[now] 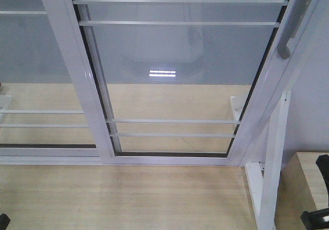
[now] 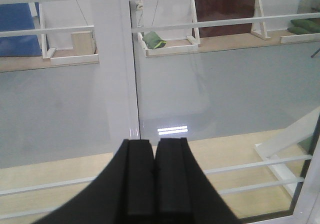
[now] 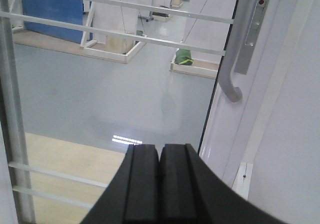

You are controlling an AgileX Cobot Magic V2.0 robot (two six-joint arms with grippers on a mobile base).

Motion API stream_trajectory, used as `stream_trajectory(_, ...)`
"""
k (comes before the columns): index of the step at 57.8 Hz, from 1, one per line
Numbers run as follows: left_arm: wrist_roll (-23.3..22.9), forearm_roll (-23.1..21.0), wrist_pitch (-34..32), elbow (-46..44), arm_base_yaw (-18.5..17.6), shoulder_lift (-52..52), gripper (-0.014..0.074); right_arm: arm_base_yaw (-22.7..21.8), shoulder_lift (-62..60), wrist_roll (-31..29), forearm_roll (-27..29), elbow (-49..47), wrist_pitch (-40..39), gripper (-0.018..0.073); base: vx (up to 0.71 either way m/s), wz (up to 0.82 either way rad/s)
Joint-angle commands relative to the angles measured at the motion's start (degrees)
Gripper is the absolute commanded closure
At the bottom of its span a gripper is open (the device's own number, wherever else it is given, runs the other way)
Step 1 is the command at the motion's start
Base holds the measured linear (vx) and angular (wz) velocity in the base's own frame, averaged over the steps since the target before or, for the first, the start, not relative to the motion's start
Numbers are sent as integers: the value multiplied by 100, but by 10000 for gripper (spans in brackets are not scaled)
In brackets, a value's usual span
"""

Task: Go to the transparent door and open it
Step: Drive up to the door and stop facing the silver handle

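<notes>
The transparent door fills the front view: clear glass in a white frame with thin paired white bars. Its curved grey handle sits on the right stile, at the top right. In the right wrist view the handle hangs above and right of my right gripper, well apart from it. That gripper is shut with nothing in it. My left gripper is also shut and empty. It faces the door's glass just right of the white left stile.
A similar barred glass panel without a handle stands left of the door. A bare white post with a brace rises at the right, next to a light wooden box. Wood-look floor lies before the sill.
</notes>
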Motion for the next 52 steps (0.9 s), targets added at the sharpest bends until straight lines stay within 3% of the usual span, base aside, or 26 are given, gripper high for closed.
stream_trajectory(1, -6, -11, -443, 130, -8, -67, 594, -36, -82, -11, -28, 83, -456, 559, 15, -2)
stream_trajectory(52, -6, -11, -426, 130, -9, -6, 594, -36, -28, -11, -28, 78, -470, 559, 7, -2)
